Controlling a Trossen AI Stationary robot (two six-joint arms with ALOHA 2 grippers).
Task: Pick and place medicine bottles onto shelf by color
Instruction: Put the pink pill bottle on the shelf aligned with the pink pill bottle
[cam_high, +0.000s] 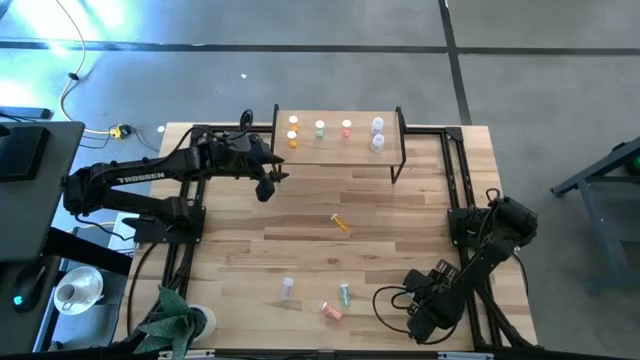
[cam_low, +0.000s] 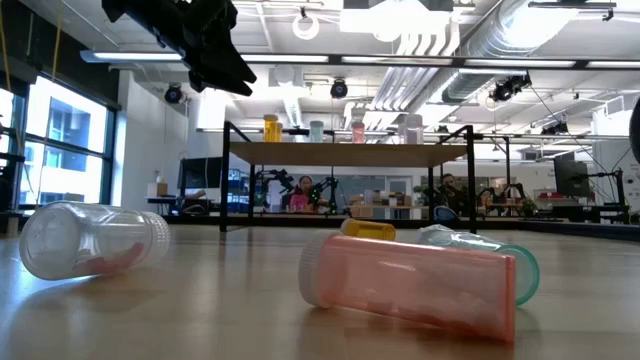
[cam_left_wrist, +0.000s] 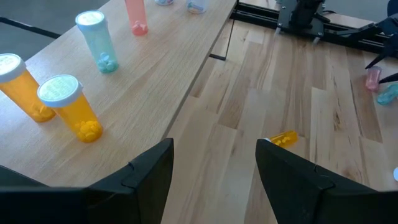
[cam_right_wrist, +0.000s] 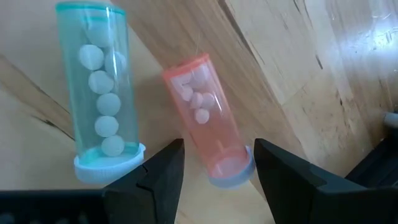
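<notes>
Hovering beside the shelf (cam_high: 340, 140), the left end effector (cam_high: 268, 185) is spread and empty — six bottles stand on the shelf top. The right end effector (cam_right_wrist: 214, 168), fingers apart, hangs just over a pink bottle (cam_right_wrist: 208, 121) lying beside a green bottle (cam_right_wrist: 99, 106) on the table (cam_high: 400, 220); an orange bottle (cam_high: 341, 223) lies mid-table.

Left tool cut off above; distant people (cam_low: 300, 192) in the room blurred.
</notes>
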